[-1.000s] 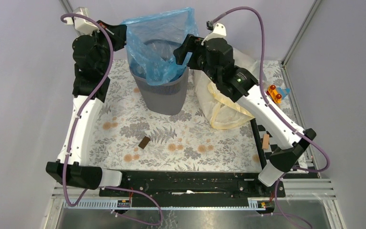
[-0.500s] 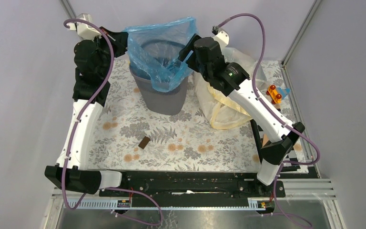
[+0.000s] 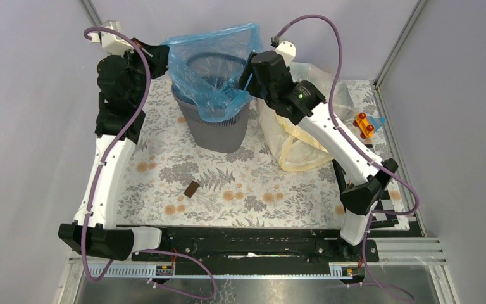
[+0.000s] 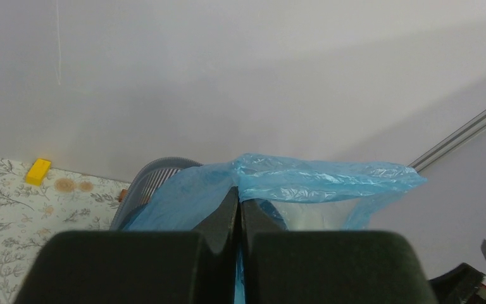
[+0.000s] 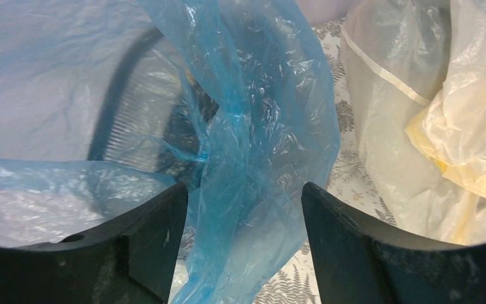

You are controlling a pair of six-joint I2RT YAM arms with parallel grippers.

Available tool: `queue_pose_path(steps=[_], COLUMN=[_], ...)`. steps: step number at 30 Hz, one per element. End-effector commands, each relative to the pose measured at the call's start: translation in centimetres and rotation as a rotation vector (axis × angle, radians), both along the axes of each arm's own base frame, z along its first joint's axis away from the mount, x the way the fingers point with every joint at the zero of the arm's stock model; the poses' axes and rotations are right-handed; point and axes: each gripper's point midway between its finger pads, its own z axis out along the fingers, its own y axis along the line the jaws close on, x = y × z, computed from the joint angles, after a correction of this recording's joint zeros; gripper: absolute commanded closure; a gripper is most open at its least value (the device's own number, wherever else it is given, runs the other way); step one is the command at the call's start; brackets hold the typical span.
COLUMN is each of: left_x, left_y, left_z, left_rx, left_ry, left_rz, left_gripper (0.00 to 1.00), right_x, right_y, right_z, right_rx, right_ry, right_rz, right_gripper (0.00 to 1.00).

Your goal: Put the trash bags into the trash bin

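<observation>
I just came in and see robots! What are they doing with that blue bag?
Two robot arms are fitting a crinkly blue plastic bag into the dark grey mesh trash bin. The left fingers are shut on the bag's edge; the right fingers are open with blue film between them. The bag hangs partly inside.

Left hand (image 4: 238, 197) pinched closed (raised high); right hand (image 5: 243, 197) spread wide.

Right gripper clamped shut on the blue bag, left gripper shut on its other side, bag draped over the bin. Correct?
No. The right gripper is open: the right wrist view shows its fingers apart, the blue bag hanging between them. The left gripper is shut on it; it drapes over the trash bin.
</observation>
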Motion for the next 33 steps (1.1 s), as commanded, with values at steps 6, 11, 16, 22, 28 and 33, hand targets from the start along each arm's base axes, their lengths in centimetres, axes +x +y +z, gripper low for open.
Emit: queue_pose_path(steps=[6,11,16,22,28,33], left_x=[-1.1,-0.6,-0.1,0.2,0.6,0.2], left_y=[0.7,1.5,2.2,3.4,4.6,4.6], left_z=[0.6,-0.2,-1.1,-2.4,-3.9,-4.1], left_rx=[0.046,0.073,0.089,0.117,0.131,0.129], left_ry=[-0.029,-0.003,0.024,0.067,0.125,0.126], left_rz=[0.021,0.056,0.09,0.131,0.162,0.148], left_gripper=[1.0,1.0,1.0,1.0,1.0,1.0], right_x=[-2.0,-3.8,-5.0,-5.4,-6.0,-5.8], right_y=[-2.0,-3.3,-4.1,-4.2,-1.8,-0.9], right_z=[-1.1,-1.3,-1.6,-2.8,-2.8,-2.5], right_rx=[-0.144,-0.151,-0.151,-0.175,-0.117,-0.1], right_ry=[0.026,-0.005,-0.009,0.002,-0.026,-0.028], right_rz=[0.044,0.091,0.11,0.132,0.26,0.287], right_gripper=[0.36,0.47,0.58,0.71,0.66,0.39])
